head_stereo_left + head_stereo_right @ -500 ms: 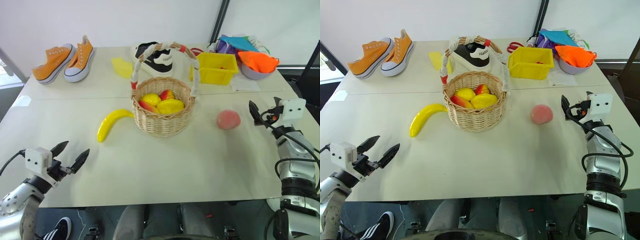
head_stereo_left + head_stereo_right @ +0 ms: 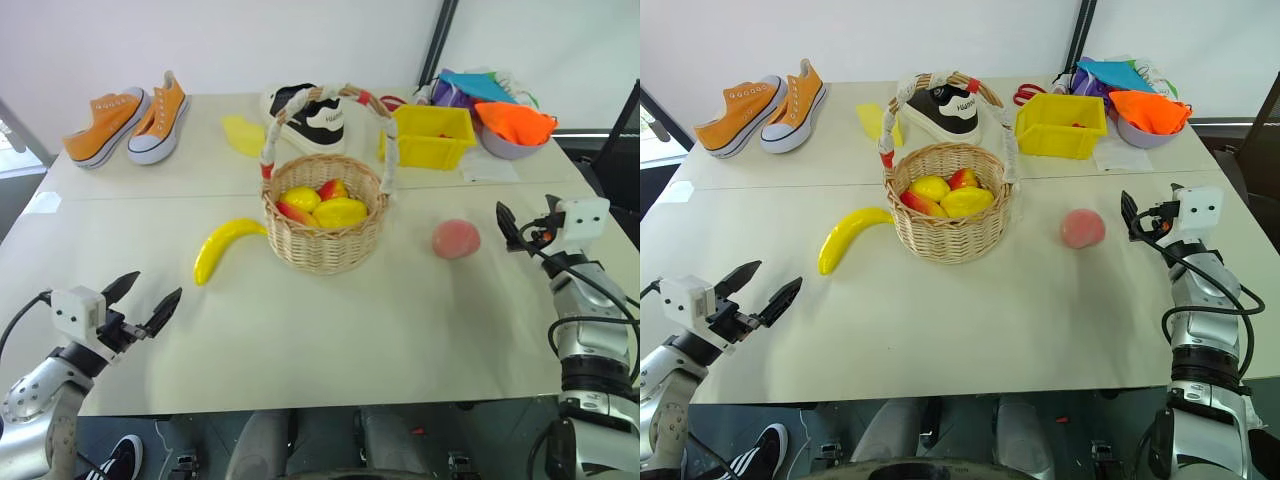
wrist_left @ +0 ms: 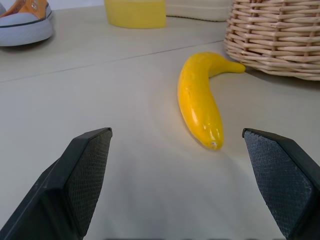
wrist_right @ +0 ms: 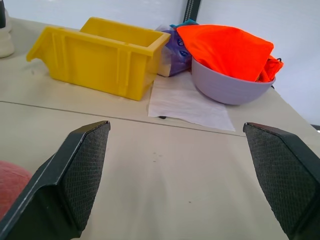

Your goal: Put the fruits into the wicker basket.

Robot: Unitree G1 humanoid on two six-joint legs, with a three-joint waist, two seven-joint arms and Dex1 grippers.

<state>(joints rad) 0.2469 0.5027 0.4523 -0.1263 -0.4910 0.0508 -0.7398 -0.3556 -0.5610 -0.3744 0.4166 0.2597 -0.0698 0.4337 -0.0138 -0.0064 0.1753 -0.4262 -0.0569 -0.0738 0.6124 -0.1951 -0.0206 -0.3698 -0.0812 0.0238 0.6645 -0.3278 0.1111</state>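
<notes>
Left gripper point(image 2: 147, 305) slightly nearer banana point(image 2: 222, 246), spread wide, empty, banana ahead.

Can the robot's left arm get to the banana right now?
Probably yes. The banana lies on bare table just ahead of the open left tool, with nothing between them; the wicker basket sits off to its side.
</notes>
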